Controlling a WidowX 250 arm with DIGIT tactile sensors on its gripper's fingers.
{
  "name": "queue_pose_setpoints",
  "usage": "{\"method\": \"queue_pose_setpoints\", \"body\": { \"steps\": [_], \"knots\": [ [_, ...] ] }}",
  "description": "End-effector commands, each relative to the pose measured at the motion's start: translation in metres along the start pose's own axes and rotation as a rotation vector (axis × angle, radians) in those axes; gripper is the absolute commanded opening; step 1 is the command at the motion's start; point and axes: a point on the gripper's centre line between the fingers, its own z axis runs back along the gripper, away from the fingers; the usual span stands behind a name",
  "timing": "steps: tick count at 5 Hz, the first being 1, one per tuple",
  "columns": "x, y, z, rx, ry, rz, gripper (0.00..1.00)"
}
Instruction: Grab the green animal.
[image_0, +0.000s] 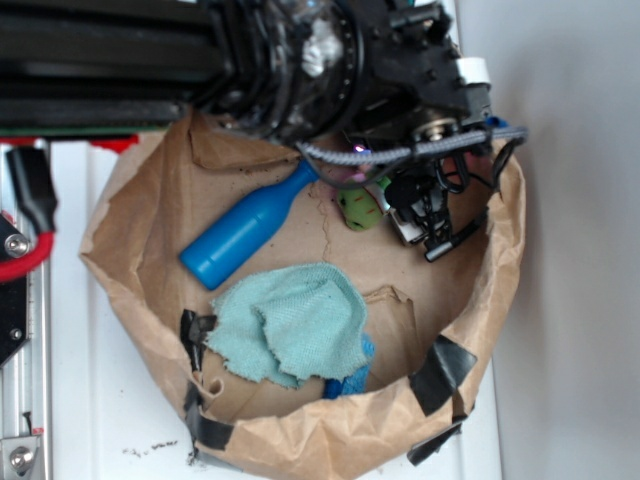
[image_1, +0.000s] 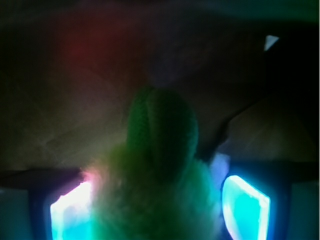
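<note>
We see a brown paper bag (image_0: 140, 210) lying open like a shallow tray, its rim patched with black tape (image_0: 443, 368). The black robot arm (image_0: 300, 60) reaches over its upper edge. Inside lie a teal terry cloth rag (image_0: 290, 325) and, above it, a tilted blue bottle (image_0: 245, 235). The green animal (image_0: 358, 208) sits just right of the bottle's neck — partly hidden under the gripper (image_0: 395, 200). From the wrist, the fuzzy toy (image_1: 160, 190) fills the gap between the two glowing fingers (image_1: 245, 207), which stand apart either side of it; whether they touch it we cannot tell.
</note>
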Motion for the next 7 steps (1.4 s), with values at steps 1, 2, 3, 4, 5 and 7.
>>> {"method": "queue_pose_setpoints", "body": {
  "steps": [1,2,3,4,5,7],
  "knots": [
    [0.003,0.004,0.018,-0.021,-0.005,-0.049,0.0],
    [0.0,0.009,0.031,-0.013,-0.005,-0.066,0.0],
    [-0.002,0.017,0.06,-0.026,0.053,-0.113,0.0],
    [-0.01,0.02,0.094,-0.058,0.078,-0.139,0.0],
    [-0.011,0.009,0.121,-0.068,0.116,-0.234,0.0],
    [-0.032,-0.005,0.162,-0.105,0.081,-0.318,0.0]
  ]
}}
